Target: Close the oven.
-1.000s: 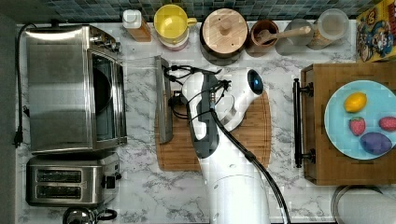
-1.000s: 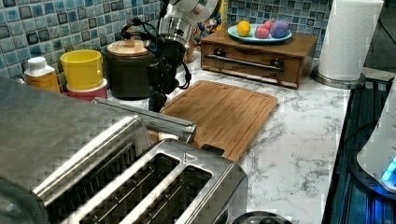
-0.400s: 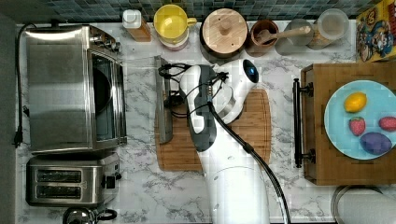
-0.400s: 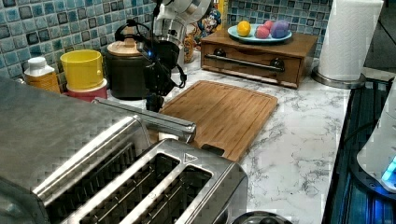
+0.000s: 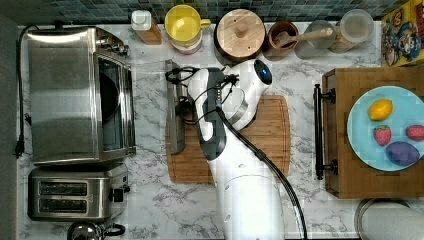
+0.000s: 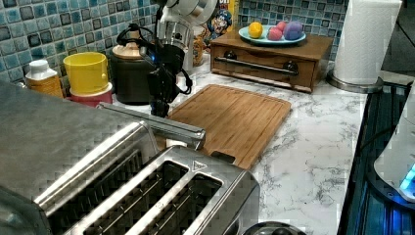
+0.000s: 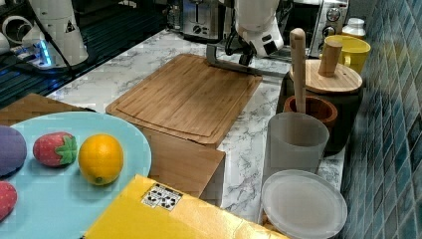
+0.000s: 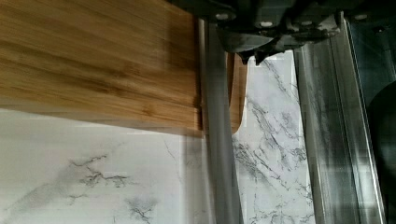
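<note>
The oven point(image 5: 75, 95) stands at the top view's left, with its glass door point(image 5: 150, 107) folded down flat over the counter. The door's metal bar handle point(image 5: 175, 117) lies along the cutting board's edge. My gripper point(image 5: 181, 100) hangs right over this handle, near its middle. From the left view, the gripper point(image 6: 159, 105) sits just above the handle point(image 6: 161, 126). In the wrist view, the dark fingertips point(image 8: 257, 49) are pressed together beside the handle point(image 8: 219, 140), on the door side, with nothing between them. The right view shows the gripper point(image 7: 244, 59) at the handle point(image 7: 231, 64).
A two-slot toaster point(image 5: 70, 194) stands beside the oven. A bamboo cutting board point(image 5: 260, 140) lies under my arm. A yellow cup point(image 5: 184, 25), a dark pot with a wooden lid point(image 5: 241, 32) and jars line the back wall. A wooden box point(image 5: 345, 175) carries a plate of fruit.
My gripper has moved slightly, staying level, toward the oven door's handle, and the wrist has swung toward the top view's left. The door has stayed flat.
</note>
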Motion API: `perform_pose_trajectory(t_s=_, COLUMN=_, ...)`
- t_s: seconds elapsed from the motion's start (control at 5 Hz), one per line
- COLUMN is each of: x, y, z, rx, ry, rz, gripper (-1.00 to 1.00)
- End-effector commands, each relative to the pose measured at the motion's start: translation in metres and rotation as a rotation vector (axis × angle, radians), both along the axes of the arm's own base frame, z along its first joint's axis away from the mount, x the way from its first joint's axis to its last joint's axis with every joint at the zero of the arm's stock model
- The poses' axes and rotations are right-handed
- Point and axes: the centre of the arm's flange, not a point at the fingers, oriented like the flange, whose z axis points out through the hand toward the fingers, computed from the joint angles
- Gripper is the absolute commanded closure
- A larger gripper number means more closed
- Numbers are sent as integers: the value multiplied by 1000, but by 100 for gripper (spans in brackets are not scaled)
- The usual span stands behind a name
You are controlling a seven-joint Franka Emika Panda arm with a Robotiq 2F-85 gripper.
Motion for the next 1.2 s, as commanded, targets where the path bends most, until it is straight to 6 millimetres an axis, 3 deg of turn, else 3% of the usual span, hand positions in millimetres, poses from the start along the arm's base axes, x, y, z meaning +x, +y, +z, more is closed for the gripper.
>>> perform_pose_trajectory(t_s=0.2, x=-3, y=106, z=137, rx=82, ry=-134, rz=69, gripper=100)
perform_pose_trajectory(t_s=0.6, x=-25, y=189, z=205, rx=-2, ry=-211, rz=156, gripper=100)
perform_pose_trajectory(t_s=0.8, x=-32, y=232, z=216, rx=-143, ry=-207, rz=159, gripper=100)
perform_pose_trajectory(t_s=1.0, x=-47, y=279, z=210, rx=-343, ry=-244, rz=151, gripper=100)
perform_pose_trajectory(t_s=1.2, x=-52, y=296, z=208, rx=-407, ry=-243, rz=140, gripper=100)
